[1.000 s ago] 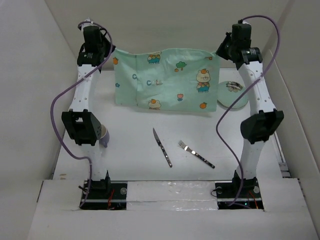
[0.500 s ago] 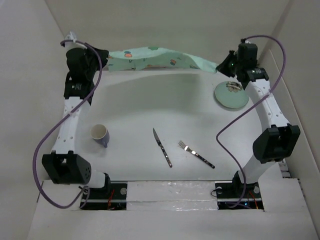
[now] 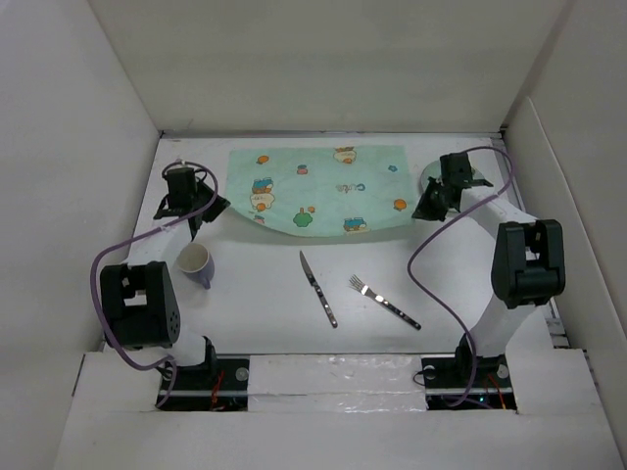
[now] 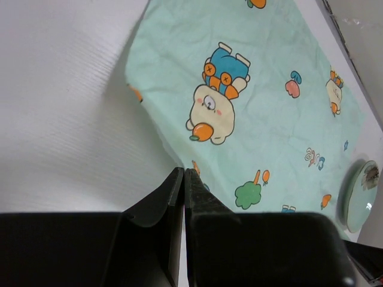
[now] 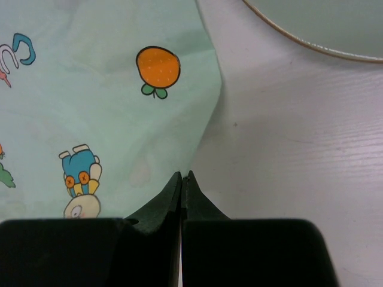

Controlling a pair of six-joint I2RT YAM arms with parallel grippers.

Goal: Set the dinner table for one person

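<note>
The mint-green cartoon-printed placemat [image 3: 318, 191] is at the back middle of the white dinner table [image 3: 265, 294], its near edge still held up. My left gripper [image 3: 217, 207] is down at the placemat's near-left corner. In the left wrist view its jaws [image 4: 184, 171] are pressed shut with the cloth's edge [image 4: 251, 107] running into their tips. My right gripper [image 3: 422, 210] is at the near-right corner. In the right wrist view its jaws [image 5: 182, 174] are shut on the corner of the cloth [image 5: 119, 107].
A pale green plate [image 3: 435, 176] sits at the back right, partly under my right arm; it also shows in the right wrist view [image 5: 323, 24]. A cup [image 3: 195, 262] stands at the left. A knife [image 3: 318, 288] and a fork [image 3: 384, 301] lie in front of the placemat.
Both arms have come down and toward me with the placemat. It hung in the air at the back before and now is spread out over the table, its near edge still held up.
</note>
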